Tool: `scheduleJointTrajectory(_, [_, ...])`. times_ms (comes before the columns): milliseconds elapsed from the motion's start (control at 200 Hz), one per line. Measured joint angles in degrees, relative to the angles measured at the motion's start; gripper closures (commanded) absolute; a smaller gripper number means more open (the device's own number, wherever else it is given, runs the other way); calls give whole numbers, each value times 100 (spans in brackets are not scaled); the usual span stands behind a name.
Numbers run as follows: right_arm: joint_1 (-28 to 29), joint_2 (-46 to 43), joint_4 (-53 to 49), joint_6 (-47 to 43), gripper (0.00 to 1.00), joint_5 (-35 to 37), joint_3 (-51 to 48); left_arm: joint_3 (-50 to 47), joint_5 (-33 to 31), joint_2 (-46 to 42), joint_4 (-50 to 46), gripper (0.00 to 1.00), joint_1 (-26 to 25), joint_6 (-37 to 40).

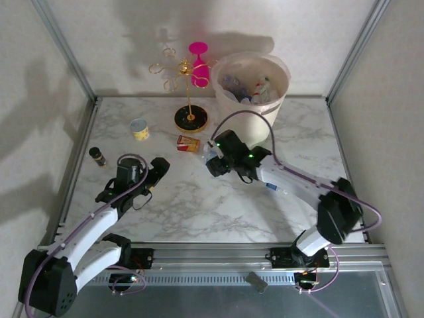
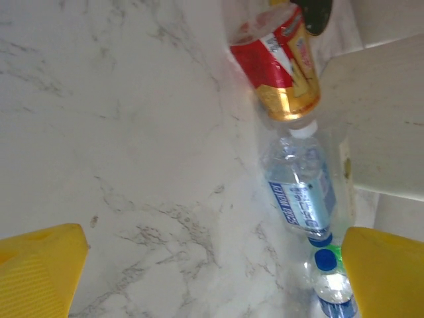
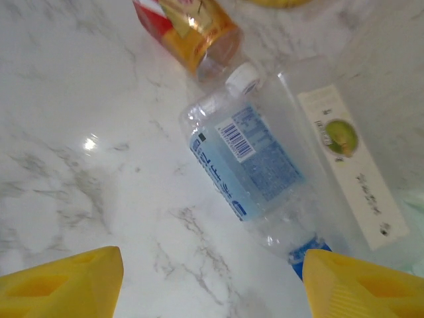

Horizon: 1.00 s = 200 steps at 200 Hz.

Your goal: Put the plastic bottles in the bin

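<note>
Plastic bottles [image 1: 233, 85] sit heaped inside the bin [image 1: 275, 99] at the back of the counter [image 1: 199, 205] (too jumbled to count through the liner), and more lie on their sides just in front of it. The right wrist view shows three lying there: a red-and-gold-labelled bottle [image 3: 192, 26], a clear blue-labelled bottle [image 3: 245, 165] with a white cap just beside it, and a clear pale-labelled bottle [image 3: 344, 159] alongside. The left wrist view adds one blue-capped bottle [image 2: 329, 281] at the blue-labelled one's neck.

Left of the bin stand one gold wire stand [image 1: 191, 119] carrying one pink glass [image 1: 199, 66], one yellow cup [image 1: 139, 129] and one dark vial [image 1: 97, 156], all apart from the lying bottles.

The right pincer [image 1: 212, 161] hangs over those bottles, its yellow fingers [image 3: 59, 285] spread wide and holding nothing. The left pincer [image 1: 158, 169] is near them, likewise wide and empty.

The counter is white with grey marble veining, enclosed by pale walls and metal framing.
</note>
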Motion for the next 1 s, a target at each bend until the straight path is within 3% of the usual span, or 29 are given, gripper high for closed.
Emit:
scheduleJointTrajectory(145, [-120,1005,251,-149,25,-28,389,282,-9,-304,-334,2,0,267])
scheduleJointTrajectory(365, [-481,1843,374,-197,24,-70,925,555,-11,-332,-426,2,-81,566])
scheduleJointTrajectory(1001, [-485,2033,424,-345,29,-313,1045,555,-11,-170,-483,2,-131,717])
